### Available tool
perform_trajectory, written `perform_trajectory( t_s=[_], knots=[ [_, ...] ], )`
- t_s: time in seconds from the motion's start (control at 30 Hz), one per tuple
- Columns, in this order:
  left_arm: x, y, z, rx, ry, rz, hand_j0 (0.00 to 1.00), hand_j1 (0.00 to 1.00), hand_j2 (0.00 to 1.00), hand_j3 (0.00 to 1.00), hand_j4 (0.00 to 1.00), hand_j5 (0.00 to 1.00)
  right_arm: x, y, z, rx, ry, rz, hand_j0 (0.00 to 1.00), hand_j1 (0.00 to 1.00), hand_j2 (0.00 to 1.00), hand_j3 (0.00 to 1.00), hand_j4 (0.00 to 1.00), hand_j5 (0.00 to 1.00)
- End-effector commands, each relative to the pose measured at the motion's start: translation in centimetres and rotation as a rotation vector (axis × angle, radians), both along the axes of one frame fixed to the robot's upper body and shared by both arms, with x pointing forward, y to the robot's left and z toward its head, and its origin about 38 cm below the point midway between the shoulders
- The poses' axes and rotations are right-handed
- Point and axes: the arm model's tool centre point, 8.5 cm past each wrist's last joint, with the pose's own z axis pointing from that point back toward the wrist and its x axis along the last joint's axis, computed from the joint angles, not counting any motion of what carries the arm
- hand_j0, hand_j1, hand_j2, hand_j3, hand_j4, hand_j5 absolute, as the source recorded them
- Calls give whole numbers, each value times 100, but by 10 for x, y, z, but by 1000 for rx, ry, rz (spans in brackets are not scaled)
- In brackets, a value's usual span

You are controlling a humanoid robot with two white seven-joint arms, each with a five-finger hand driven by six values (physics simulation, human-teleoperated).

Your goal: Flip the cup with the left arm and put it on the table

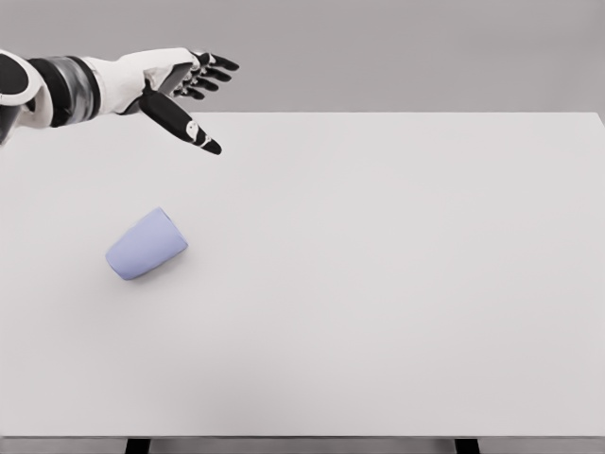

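While the cup (146, 246) lay on its side on the left part of the white tabletop (397, 284), the left hand (180, 90) hung in the air above the far left corner, well apart from it. The arm came in from the upper left edge of the head view, white with a dark and grey banded wrist. Its fingers (213, 71) were spread and only lightly bent, pointing to the right, and the dark thumb (184, 123) angled down and to the right toward the tabletop; the hand held nothing.

The cup was pale lavender-blue and plain. It tapered, with the narrower end toward the lower left and the wider end toward the upper right. Whether the wider end was the open mouth could not be told from this view. A soft shadow sat under its lower edge, so it rested on the surface rather than above it.

Between hand and cup nothing stood in the way. Behind the tabletop's far edge was a flat grey backdrop (425, 47), and two dark legs (138, 445) showed under the near edge.
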Motion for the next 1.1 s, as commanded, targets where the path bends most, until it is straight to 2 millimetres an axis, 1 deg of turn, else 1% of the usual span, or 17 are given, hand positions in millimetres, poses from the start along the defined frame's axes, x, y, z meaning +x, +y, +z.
perform_trajectory(
  t_s=[0.0,0.13,0.17,0.23,0.27,0.33,0.37,0.4,0.47,0.53,0.57,0.63,0.73,0.83,0.87,0.93,1.07],
  knots=[
    [-3,-5,-5,-43,54,1,100,100,100,100,100,100,0,0,0,0,-1,-1,100,100,100,100,100,100],
    [-3,-5,-6,-36,48,2,100,100,100,100,100,100,-1,0,0,0,2,1,100,100,100,100,100,100],
    [-2,1,-7,-27,47,16,100,100,100,100,100,100,0,0,0,0,1,1,100,100,100,100,100,100],
    [-4,34,-9,-11,50,85,100,100,100,100,100,100,0,0,0,0,1,1,100,100,100,100,100,100],
    [-5,41,-11,-6,56,101,100,100,100,100,100,100,0,0,0,0,-1,-1,100,100,100,100,100,100],
    [-8,47,-28,18,93,110,100,100,100,100,100,100,-1,0,0,0,2,1,100,100,100,100,100,100],
    [-10,54,-33,25,106,125,100,100,100,100,100,100,-1,0,0,0,2,-1,100,100,100,100,100,100],
    [-12,60,-43,31,129,135,100,100,100,100,100,100,-1,0,0,0,2,1,100,100,100,100,100,100],
    [-16,70,-53,37,151,158,100,100,100,100,100,100,0,0,0,0,0,-1,100,100,100,100,100,100],
    [-22,87,-62,45,179,190,100,100,100,100,100,100,0,0,0,0,0,-1,100,100,100,100,100,100],
    [-25,101,-63,51,182,221,100,100,100,100,100,100,-1,0,0,0,2,-1,100,100,100,100,100,100],
    [-35,125,-75,65,216,274,100,100,100,100,100,100,-1,0,0,0,0,-1,100,100,100,100,100,100],
    [-41,142,-78,73,225,311,100,100,100,100,100,100,-1,0,0,0,2,-1,100,100,100,100,100,100],
    [-42,142,-80,73,235,307,100,100,100,100,100,100,0,0,0,0,0,-1,100,100,100,100,100,100],
    [-45,137,-88,64,279,272,100,100,100,100,100,100,0,0,0,0,0,-1,100,100,100,100,100,100],
    [-50,131,-94,49,337,218,100,100,100,100,100,100,-1,0,0,0,2,1,100,100,100,100,100,100],
    [-58,132,-107,44,394,199,100,100,100,100,100,100,-1,0,0,0,2,-1,100,100,100,100,100,100]
  ],
)
